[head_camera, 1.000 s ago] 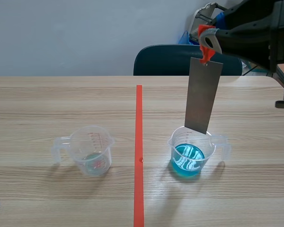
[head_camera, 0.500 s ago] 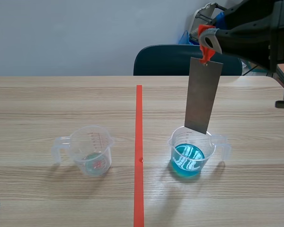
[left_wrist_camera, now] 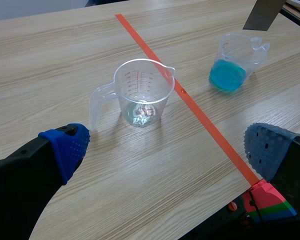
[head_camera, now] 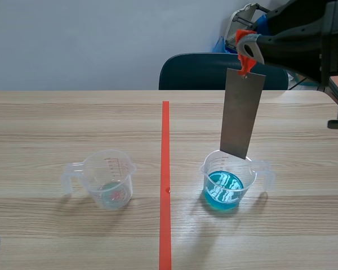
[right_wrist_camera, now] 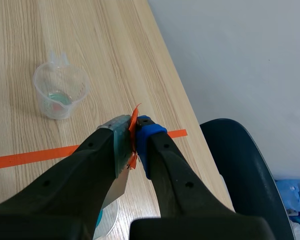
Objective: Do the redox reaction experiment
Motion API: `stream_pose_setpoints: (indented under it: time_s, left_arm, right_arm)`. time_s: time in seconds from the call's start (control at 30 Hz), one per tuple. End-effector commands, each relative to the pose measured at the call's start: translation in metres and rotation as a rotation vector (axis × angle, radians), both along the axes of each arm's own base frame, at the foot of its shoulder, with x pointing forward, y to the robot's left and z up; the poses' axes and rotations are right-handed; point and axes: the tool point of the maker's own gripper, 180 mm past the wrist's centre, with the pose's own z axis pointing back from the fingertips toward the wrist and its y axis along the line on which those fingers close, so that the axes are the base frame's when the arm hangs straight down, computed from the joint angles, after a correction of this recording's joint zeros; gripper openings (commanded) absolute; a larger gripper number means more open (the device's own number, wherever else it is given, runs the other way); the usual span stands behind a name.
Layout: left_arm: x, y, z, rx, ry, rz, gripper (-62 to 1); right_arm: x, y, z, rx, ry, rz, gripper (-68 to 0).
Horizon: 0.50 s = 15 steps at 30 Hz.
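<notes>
Wooden surface (head_camera: 73, 124), pale wall, dark chair (head_camera: 197, 70) behind. Right pincer (head_camera: 245, 49) clenched on orange loop (head_camera: 247, 63). Grey metal plate (head_camera: 241, 115) hangs straight below it, lower edge just above rim of cup of blue liquid (head_camera: 225, 185). No shift over last second (plate not yet dipped). Judgement: lowering still pending. Left pincer (left_wrist_camera: 165, 147) released, near-empty cup (left_wrist_camera: 142, 92) ahead of it.

1. Two clear plastic measuring cups were counted: the cup with blue liquid (head_camera: 208, 171) and the nearly empty cup (head_camera: 101, 169).
2. One metal strip (head_camera: 241, 115) was counted.
3. One orange-red tie (head_camera: 246, 61) was counted at the strip's upper end.
4. One dark chair (head_camera: 203, 72) was counted.
5. One wooden table (head_camera: 73, 118) was counted.
</notes>
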Motion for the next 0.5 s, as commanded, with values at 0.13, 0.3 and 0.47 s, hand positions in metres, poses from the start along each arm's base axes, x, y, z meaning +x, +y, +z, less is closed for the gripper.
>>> stream_pose_setpoints:
  time_s: [0.13,0.3,0.47]
  left_arm:
    - [0.018,-0.008,0.012,-0.005,-0.060,-0.029,-18.0]
    - [0.034,-0.022,0.011,-0.009,-0.075,-0.084,-29.8]
    - [0.052,-0.051,0.019,-0.057,-0.129,-0.151,-58.6]
  right_arm:
    - [0.001,0.001,0.009,0.018,-0.025,0.005,-66.9]
    - [0.001,0.001,0.009,0.017,-0.025,0.005,-66.9]
    - [0.001,0.001,0.009,0.017,-0.025,0.005,-66.9]
